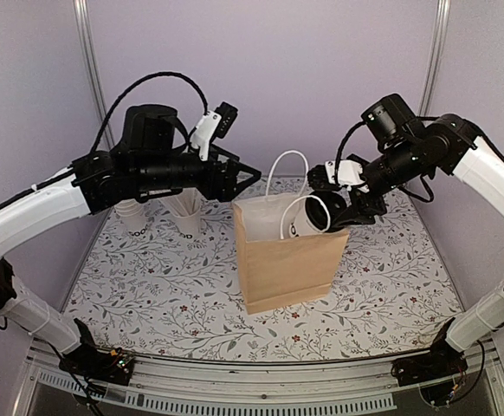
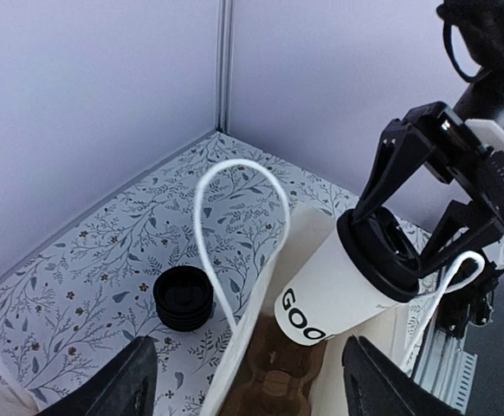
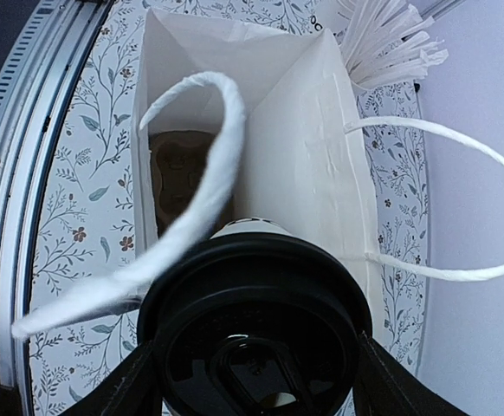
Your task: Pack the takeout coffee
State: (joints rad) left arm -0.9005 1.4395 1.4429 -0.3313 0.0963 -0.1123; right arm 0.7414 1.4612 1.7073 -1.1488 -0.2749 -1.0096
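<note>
The takeout coffee [image 1: 314, 217], a white cup with dark print and a black lid [image 3: 256, 329], hangs tilted over the mouth of the brown paper bag [image 1: 287, 256]. My right gripper [image 1: 337, 208] is shut on its lid end, one finger on each side. In the left wrist view the cup [image 2: 343, 282] points base-down into the bag. A cardboard carrier [image 2: 278, 381] lies on the bag's bottom. One white handle [image 3: 204, 191] drapes across the cup. My left gripper [image 1: 250, 179] hovers open just left of the bag's top, holding nothing.
Stacks of lidless white cups [image 1: 133, 217] stand at the back left, behind my left arm. A stack of black lids [image 2: 184, 298] sits on the floral mat beside the bag. White wrapped straws [image 3: 390, 43] fan out beyond the bag.
</note>
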